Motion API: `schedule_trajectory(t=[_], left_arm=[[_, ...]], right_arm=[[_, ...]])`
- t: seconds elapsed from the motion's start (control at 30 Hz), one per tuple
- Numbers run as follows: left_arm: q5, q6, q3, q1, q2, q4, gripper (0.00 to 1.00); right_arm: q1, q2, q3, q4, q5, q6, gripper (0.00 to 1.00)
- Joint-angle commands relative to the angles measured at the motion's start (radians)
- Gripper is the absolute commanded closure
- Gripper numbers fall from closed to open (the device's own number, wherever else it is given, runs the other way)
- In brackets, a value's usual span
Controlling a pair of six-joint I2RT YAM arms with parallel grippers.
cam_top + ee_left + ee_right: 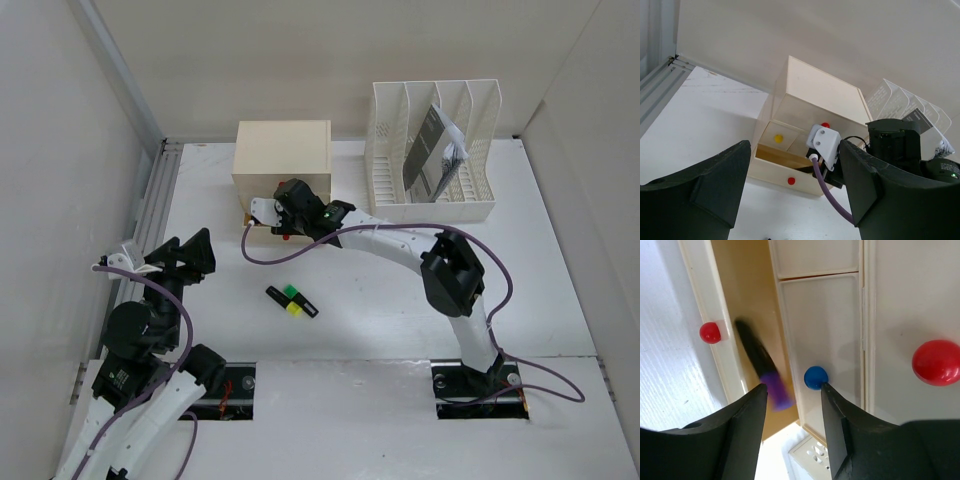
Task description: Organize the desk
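At twelve o'clock the right pincer (792, 387), parted and empty, faces the drawer box (282, 150), a blurred purple-tipped pen (757, 357) in its open drawer (740, 280). The left pincer (795, 150) gapes wide

The broad white tabletop (380, 300) looks matt and smooth; its grey aluminium side rail (654, 86) is ribbed metal. The beige drawer box (283, 150) looks like smooth plastic, its round red knob (936, 362) glossy.
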Motion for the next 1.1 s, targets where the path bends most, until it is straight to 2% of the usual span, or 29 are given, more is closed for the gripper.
schedule_trajectory(t=[0.0,0.33,0.43,0.47,0.6,0.7,0.9,0.97,1.07], left_arm=[[0.007,0.017,-0.001,-0.001,-0.012,0.037,0.31],[0.007,0.017,-0.001,-0.001,-0.012,0.037,0.31],[0.007,0.017,-0.001,-0.001,-0.012,0.037,0.31],[0.007,0.017,-0.001,-0.001,-0.012,0.037,0.31],[0.007,0.017,-0.001,-0.001,-0.012,0.037,0.31],[0.007,0.008,-0.001,-0.001,-0.012,0.037,0.31],[0.007,0.008,-0.001,-0.001,-0.012,0.037,0.31],[-0.002,0.008,-0.001,-0.001,-0.021,0.037,0.31],[-0.002,0.008,-0.001,-0.001,-0.021,0.037,0.31]], right_arm=[[0.002,-0.026,0.041,-0.001,-0.010,0.028,0.47],[0.022,-0.086,0.041,-0.021,-0.042,0.073,0.44],[0.031,-0.143,0.041,-0.070,-0.100,0.157,0.51],[0.031,-0.158,0.041,-0.091,-0.183,0.188,0.59],[0.031,-0.250,-0.054,-0.122,-0.422,0.343,0.79],[0.054,-0.296,-0.189,-0.110,-0.515,0.429,0.81],[0.079,-0.224,-0.221,-0.214,-0.569,0.617,0.83],[0.079,-0.224,-0.270,-0.158,-0.615,0.656,0.77],[0.079,-0.259,-0.318,-0.083,-0.615,0.706,0.75]])
